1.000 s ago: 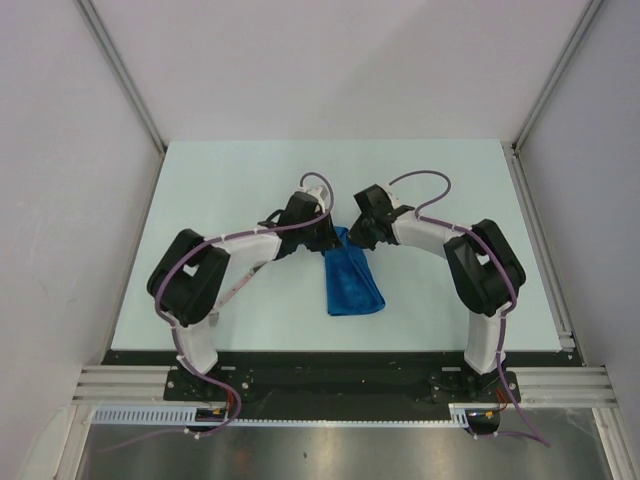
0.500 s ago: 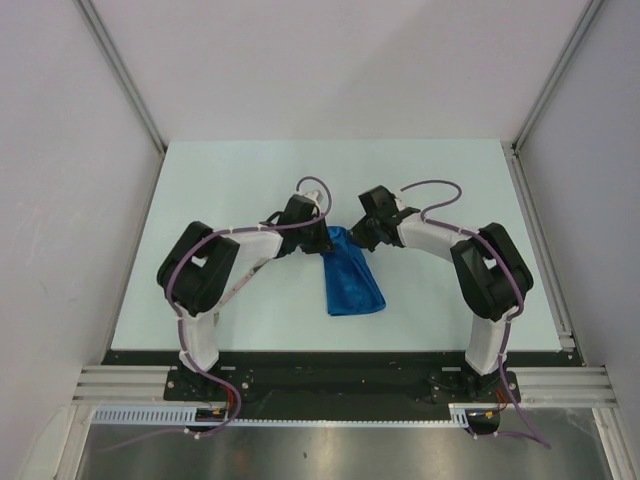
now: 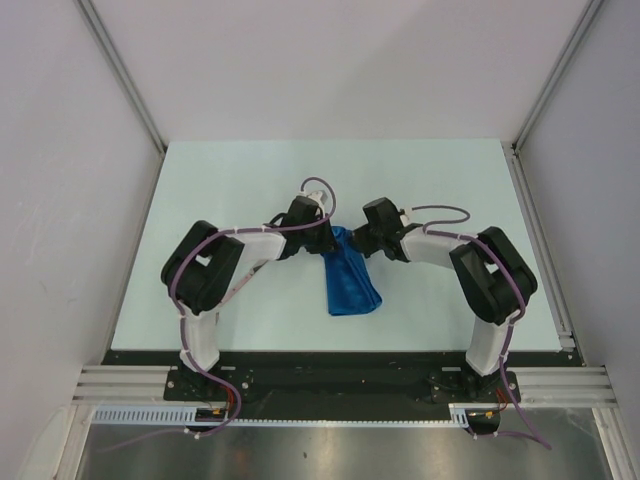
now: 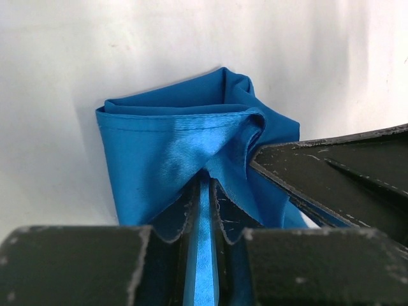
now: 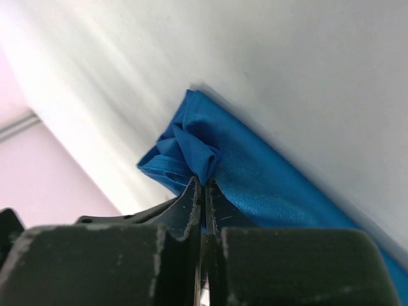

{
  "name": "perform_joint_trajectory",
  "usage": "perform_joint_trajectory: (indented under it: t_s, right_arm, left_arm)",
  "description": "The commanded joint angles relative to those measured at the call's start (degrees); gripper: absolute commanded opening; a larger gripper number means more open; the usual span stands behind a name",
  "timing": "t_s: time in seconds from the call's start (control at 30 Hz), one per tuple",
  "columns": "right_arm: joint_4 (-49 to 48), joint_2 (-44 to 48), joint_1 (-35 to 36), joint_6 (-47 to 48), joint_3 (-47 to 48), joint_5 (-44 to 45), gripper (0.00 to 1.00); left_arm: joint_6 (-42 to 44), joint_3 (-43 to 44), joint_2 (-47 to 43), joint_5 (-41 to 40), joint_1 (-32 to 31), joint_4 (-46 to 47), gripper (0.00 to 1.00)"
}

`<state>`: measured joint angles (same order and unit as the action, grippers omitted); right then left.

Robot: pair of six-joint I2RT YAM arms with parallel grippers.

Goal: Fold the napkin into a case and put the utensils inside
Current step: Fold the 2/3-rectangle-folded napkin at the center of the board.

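Blue napkin (image 3: 352, 285), far end hidden overhead, pinched by left end effector (image 4: 204, 194) and right end effector (image 5: 203, 190)

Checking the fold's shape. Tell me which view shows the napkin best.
Top external: nearly the whole napkin shows as a tapered folded oblong, only its far end covered. Left wrist shows just the bunched end pinched in the left end effector; right wrist shows a pinched fold in the right end effector.

The left arm (image 3: 215, 268) and right arm (image 3: 485, 270) bow outward at the elbows, wrists angled in toward mid-surface — almost meeting. The left fingers (image 4: 95, 261) and right fingers (image 5: 95, 268) are pinched closed on the napkin (image 4: 166, 140).
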<state>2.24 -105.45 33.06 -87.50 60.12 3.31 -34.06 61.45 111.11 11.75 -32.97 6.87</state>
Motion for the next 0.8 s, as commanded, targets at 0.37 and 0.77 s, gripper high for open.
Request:
perform_joint_trajectory:
  t_s: [0.37,0.77]
  right_arm:
    - [-16.92,2.00,3.06,-17.17,-5.45,7.50,0.00]
    - [-23.85,-0.80,3.68,-18.67,-9.84,8.99,0.00]
  left_arm:
    - [1.63,-1.95,-0.98,1.17,-0.51,1.13,0.15]
    - [3.91,-3.18,-10.47,2.40,0.54,-3.71,0.19]
